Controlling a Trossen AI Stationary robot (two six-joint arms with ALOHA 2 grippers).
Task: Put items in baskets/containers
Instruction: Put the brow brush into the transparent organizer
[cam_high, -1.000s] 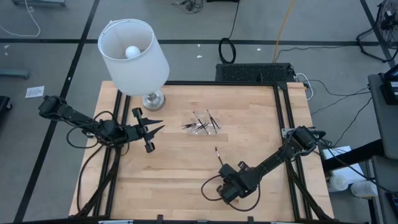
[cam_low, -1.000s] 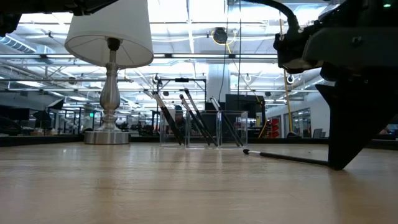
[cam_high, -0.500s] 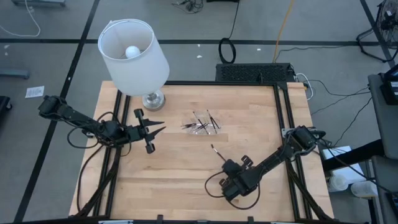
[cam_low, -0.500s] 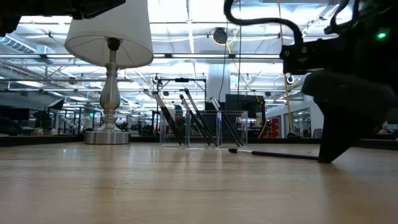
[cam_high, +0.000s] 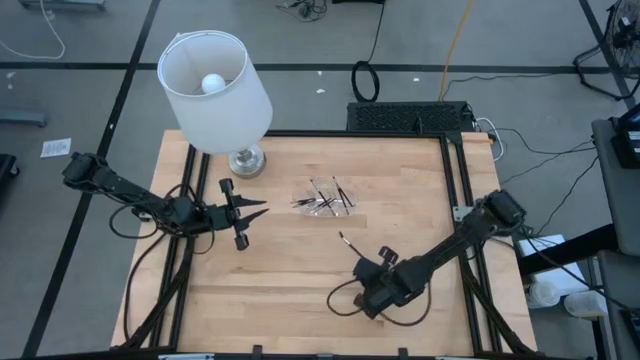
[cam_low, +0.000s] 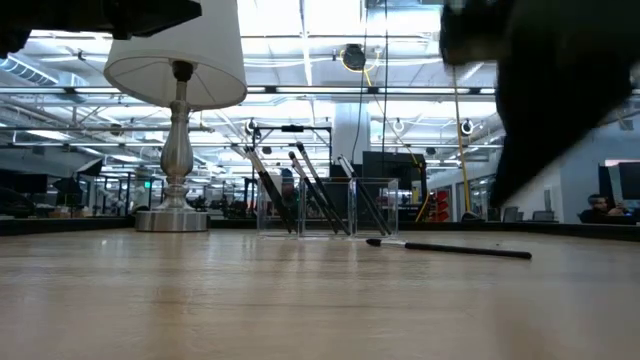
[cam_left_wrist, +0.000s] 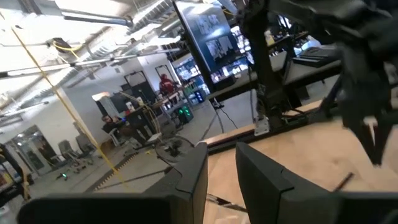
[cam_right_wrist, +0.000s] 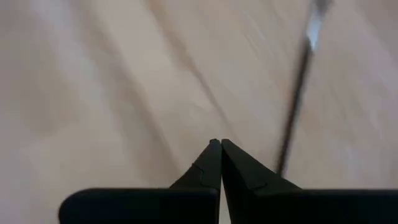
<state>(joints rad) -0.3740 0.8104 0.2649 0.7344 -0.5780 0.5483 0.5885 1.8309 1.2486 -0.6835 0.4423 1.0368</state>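
Lying loose: one stick (cam_high: 346, 243) flat on the worktop (cam_high: 300, 280), near the tray (cam_high: 325, 200)
Tray: clear, holding other sticks (cam_low: 300, 190)
Right tool (cam_high: 366, 268): closed, empty, just beside the loose stick
Left tool (cam_high: 255, 207): partly open, empty, near the lamp (cam_high: 215, 80)

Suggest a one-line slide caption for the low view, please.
One stick lies loose on the table before the clear tray of sticks, lamp behind.
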